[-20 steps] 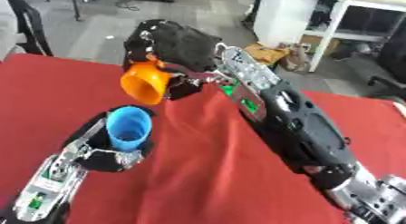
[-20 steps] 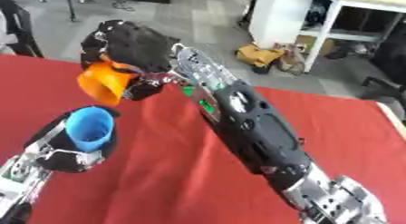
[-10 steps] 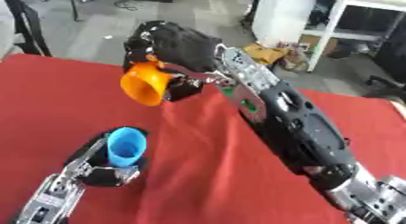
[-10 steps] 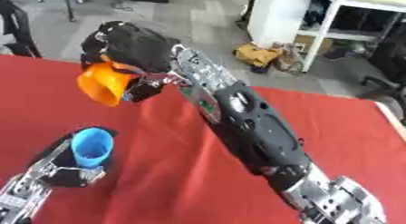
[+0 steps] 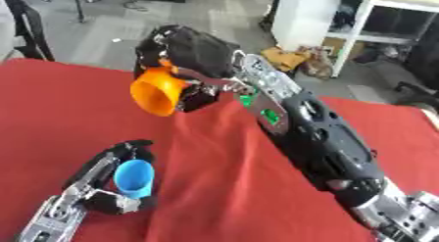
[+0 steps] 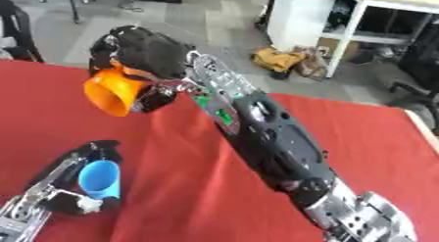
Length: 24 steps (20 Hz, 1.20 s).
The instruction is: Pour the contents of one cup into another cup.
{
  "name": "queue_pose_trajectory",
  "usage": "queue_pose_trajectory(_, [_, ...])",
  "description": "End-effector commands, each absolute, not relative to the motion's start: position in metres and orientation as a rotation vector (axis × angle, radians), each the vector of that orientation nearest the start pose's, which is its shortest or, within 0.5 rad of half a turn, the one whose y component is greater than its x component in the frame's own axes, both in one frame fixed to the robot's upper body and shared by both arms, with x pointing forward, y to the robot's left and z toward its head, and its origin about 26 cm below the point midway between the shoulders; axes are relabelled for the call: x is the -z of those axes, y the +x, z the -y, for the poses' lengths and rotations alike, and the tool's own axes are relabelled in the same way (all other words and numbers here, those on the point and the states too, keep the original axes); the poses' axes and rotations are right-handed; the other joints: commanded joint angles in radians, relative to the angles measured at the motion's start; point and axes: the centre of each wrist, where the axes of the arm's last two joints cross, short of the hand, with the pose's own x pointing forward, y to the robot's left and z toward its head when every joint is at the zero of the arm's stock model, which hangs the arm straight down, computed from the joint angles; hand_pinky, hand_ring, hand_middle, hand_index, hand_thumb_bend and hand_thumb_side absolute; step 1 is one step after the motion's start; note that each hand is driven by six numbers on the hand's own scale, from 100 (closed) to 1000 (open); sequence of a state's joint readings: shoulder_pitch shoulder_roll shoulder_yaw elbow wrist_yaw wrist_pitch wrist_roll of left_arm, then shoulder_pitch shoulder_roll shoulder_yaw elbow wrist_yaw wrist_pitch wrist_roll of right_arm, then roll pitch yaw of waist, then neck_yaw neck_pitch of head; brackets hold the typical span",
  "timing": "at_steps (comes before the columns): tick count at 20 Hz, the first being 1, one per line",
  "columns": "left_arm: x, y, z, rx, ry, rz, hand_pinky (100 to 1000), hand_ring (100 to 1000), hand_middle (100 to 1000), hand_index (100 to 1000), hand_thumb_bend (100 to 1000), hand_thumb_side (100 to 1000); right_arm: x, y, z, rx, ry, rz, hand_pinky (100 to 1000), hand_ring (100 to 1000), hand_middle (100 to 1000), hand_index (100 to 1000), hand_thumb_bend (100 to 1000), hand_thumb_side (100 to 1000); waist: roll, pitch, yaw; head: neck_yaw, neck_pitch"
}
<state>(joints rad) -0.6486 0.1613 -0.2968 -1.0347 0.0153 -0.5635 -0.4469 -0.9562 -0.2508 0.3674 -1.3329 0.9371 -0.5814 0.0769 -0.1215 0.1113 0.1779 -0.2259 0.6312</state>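
While the right robot hand point(image 5: 184, 47) holds the orange cup point(image 5: 157, 93) raised above the far part of the red bench point(image 5: 60, 104), its fingers are curled round the cup's base. Cup is tipped on its side, mouth facing lower left, approx. level w/ the bench's far edge. Contents not visible. Left robot hand point(image 5: 111, 184) sits at lower left, fingers open around the blue cup point(image 5: 134, 178), which is tilted, mouth toward the camera. Blue cup lies low, nr the bench surface, well apart from the orange cup and below it. Right arm runs diagonally from lower right.
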Motion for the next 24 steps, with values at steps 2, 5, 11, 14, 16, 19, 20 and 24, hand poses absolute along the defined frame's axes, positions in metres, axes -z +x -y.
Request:
queue_pose_trajectory(2, [-0.065,0.421,-0.168,1.091,-0.415,2.063,807,701,629,880,705,236,-0.239,0.430,0.139,1.826,0.637,-2.675,625,458,345,559,277,100,0.005,-0.017,-0.010,0.011,-0.005])
queue_pose_trajectory(5, [-0.074,0.422,-0.171,1.137,-0.364,2.116,831,722,649,879,736,196,-0.219,0.436,0.157,1.842,0.449,-2.976,589,416,308,530,312,100,0.006,-0.018,-0.019,0.022,-0.010])
queue_pose_trajectory(11, [-0.092,0.420,-0.168,1.218,-0.199,2.285,858,744,669,878,781,142,-0.172,0.448,0.177,1.866,-0.205,-3.499,566,416,305,515,281,100,0.013,-0.013,-0.026,0.025,-0.017])
queue_pose_trajectory(14, [-0.090,0.419,-0.166,1.200,-0.151,2.313,857,742,668,877,780,141,-0.159,0.452,0.181,1.893,-0.464,-3.588,567,419,307,516,281,100,0.015,-0.012,-0.025,0.023,-0.017])
queue_pose_trajectory(16, [-0.088,0.419,-0.164,1.194,-0.134,2.320,858,742,667,876,772,142,-0.155,0.453,0.182,1.905,-0.539,-3.602,572,442,325,525,275,100,0.016,-0.010,-0.025,0.023,-0.019])
queue_pose_trajectory(19, [-0.081,0.418,-0.161,1.175,-0.116,2.320,860,740,666,873,768,138,-0.123,0.449,0.174,2.014,-0.772,-3.623,599,512,389,567,304,100,0.019,-0.004,-0.020,0.017,-0.018])
queue_pose_trajectory(20, [-0.079,0.417,-0.161,1.171,-0.109,2.321,861,740,666,873,767,138,-0.119,0.449,0.173,2.025,-0.834,-3.620,602,519,397,573,315,100,0.019,-0.004,-0.019,0.017,-0.018])
queue_pose_trajectory(24, [-0.076,0.417,-0.160,1.157,-0.086,2.331,861,737,663,872,766,131,-0.120,0.450,0.177,2.040,-0.958,-3.556,645,608,538,701,505,100,0.020,-0.003,-0.017,0.016,-0.017])
